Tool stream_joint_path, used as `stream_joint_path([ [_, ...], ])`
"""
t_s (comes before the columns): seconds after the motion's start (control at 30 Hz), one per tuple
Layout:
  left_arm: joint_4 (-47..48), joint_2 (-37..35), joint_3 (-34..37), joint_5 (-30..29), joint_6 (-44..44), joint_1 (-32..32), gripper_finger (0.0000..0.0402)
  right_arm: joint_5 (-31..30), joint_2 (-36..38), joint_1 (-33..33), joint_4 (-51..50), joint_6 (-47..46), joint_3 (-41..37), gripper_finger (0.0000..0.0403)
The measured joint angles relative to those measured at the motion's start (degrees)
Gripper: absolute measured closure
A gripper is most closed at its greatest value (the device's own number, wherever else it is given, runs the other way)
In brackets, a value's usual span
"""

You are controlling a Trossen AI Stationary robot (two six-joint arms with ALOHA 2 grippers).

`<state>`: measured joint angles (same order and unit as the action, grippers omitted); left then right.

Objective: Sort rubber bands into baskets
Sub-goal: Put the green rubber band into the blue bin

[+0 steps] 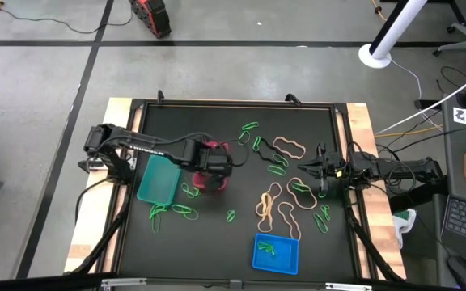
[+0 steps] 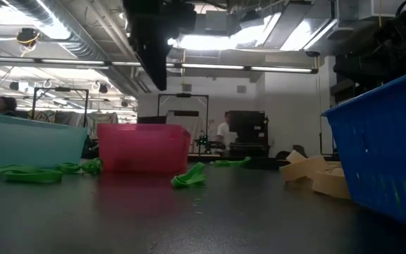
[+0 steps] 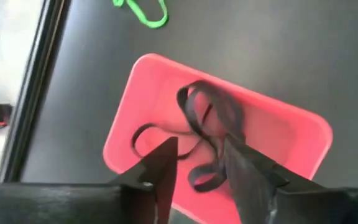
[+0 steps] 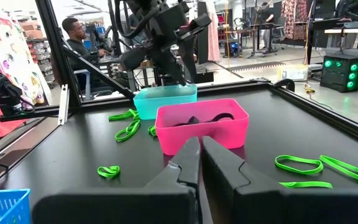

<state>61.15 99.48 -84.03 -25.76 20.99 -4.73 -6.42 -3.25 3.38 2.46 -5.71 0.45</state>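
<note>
Matte black tabletop (image 1: 217,129), pale wood rim.

Left gripper (image 3: 199,163) hovering over shallow red plastic basket (image 1: 205,179), rounded corners; fingers spread, released, nothing pinched. Floppy black rubber bands (image 3: 207,127) tangled inside red basket, just past the fingertips.

Teal-green rectangular plastic basket (image 1: 159,179) just beside red basket at its 9 o'clock; contents not visible.

Thin bright green rubber band loops (image 1: 175,212) scattered flat at 6 o'clock of teal basket, more green loops (image 1: 253,139) at 1 o'clock of red basket.

Tan flat elastic loops (image 1: 275,207) bunched centre-right, one more tan loop (image 1: 289,147) at 12 o'clock of that bunch.

Blue ribbed plastic basket (image 1: 277,253) at table's 6 o'clock edge, green bands in it (image 1: 271,249).

Right gripper (image 1: 320,171) near right edge, low over table, fingers clenched, empty.
</note>
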Motion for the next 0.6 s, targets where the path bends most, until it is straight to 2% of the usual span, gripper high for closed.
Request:
stream_joint_path([
  [0.1, -2.88, 0.0, 0.0, 2.84, 0.53, -0.29, 0.0253, 0.0, -0.01, 0.0, 0.0, -0.01, 0.0, 0.0384],
  [0.3, -11.15, 0.0, -0.02, 14.25, 1.98, -3.51, 0.0247, 0.0, 0.0, -0.02, 0.0, -0.01, 0.0, 0.0384],
  [0.6, -20.01, 1.65, -0.02, 14.88, 5.67, -12.6, 0.0247, 0.0, 0.0, -0.01, 0.0, 0.0, 0.0, 0.0384],
])
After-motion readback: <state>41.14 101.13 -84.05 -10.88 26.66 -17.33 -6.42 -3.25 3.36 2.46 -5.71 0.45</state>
